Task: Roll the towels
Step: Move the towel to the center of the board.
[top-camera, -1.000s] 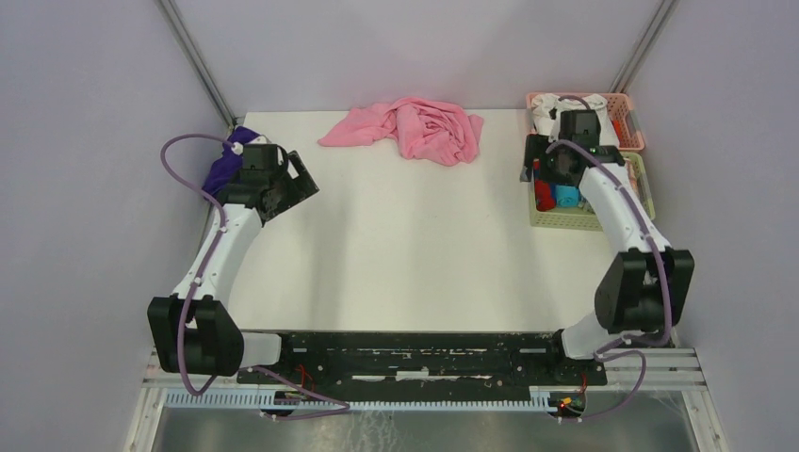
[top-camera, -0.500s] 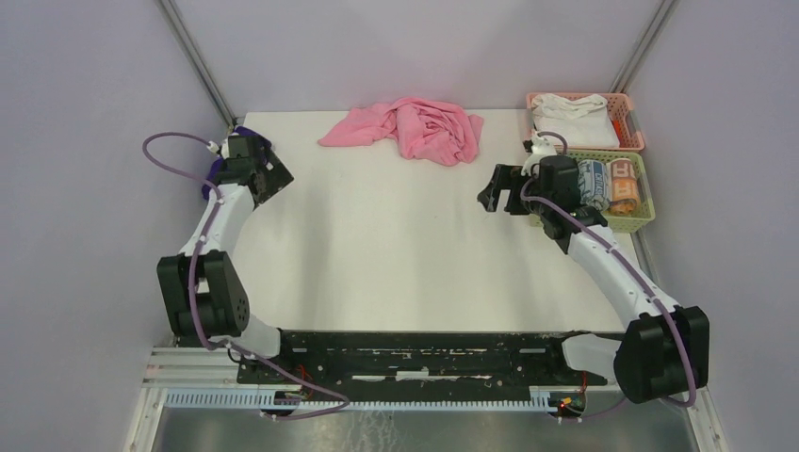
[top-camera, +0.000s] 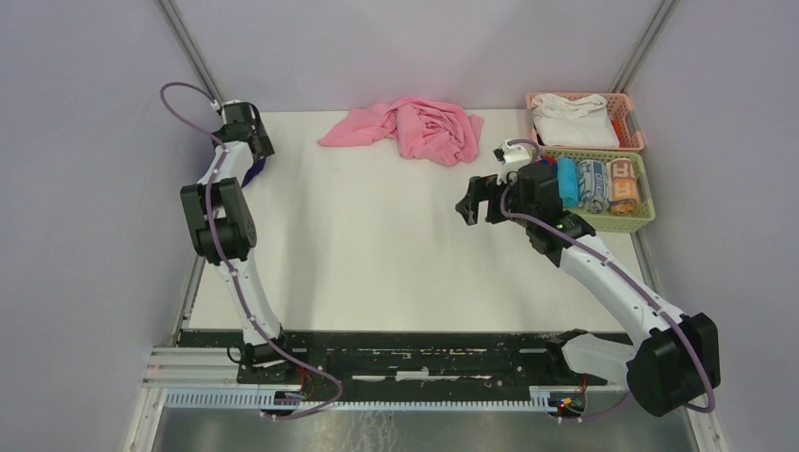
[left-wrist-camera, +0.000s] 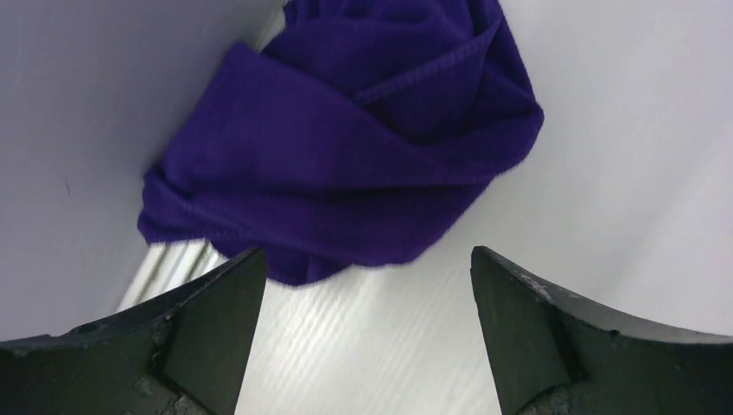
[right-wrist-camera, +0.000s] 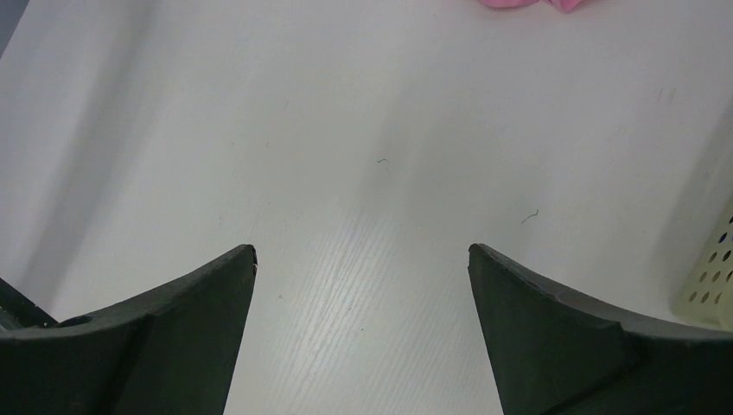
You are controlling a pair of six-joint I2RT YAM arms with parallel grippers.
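A crumpled purple towel lies at the table's far left edge against the wall; only a sliver of it shows in the top view. My left gripper is open and empty, just short of it, seen at the far left corner. A crumpled pink towel lies at the back middle; its edge shows in the right wrist view. My right gripper is open and empty above bare table, left of the green basket.
A green basket at the right edge holds rolled towels: blue, grey and orange. Its corner shows in the right wrist view. Behind it, a pink basket holds a white cloth.
My left arm has reached to the far left corner, onto the purple towel. My right gripper has left the green basket and moved left over the table, open and empty.
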